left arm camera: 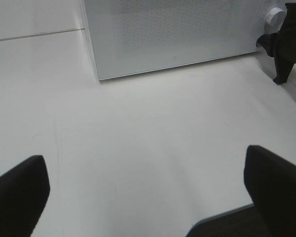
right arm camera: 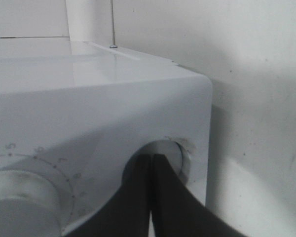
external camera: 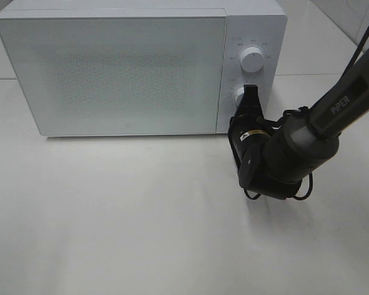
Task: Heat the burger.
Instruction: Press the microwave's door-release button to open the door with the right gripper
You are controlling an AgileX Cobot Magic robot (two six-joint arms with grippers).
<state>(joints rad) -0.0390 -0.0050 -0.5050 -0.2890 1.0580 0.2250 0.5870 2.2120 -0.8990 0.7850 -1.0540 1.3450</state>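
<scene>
Right wrist view showed the black right fingers (right arm camera: 135,197) pressed together into one narrow wedge. Their tips touched the small round white lower button (right arm camera: 173,150) on the control panel of the boxy white microwave (right arm camera: 89,108), and nothing was pinched between them. From the high camera, those fingers lay against the side of that button nearer the microwave's right wall, just below the larger white upper knob (external camera: 252,58). The microwave's speckled grey-white door (external camera: 111,70) was closed flush. The black left fingers (left arm camera: 19,192) were spread wide and empty, hovering over the bare off-white surface (left arm camera: 138,123) in front of the microwave's door, well apart from the panel.

The burger appeared in no view. Judging by the shut door and the task, it probably sat inside the microwave, though the speckled door hid any proof.

The step in hand seemed to be pressing the lower button to release the door. Closed fingers cannot grip it, so doing this well would mean pushing lightly straight in at the button's centre. That way the tips neither slip off nor shove the microwave backwards. Keeping the fingers closed would give a surer push.
</scene>
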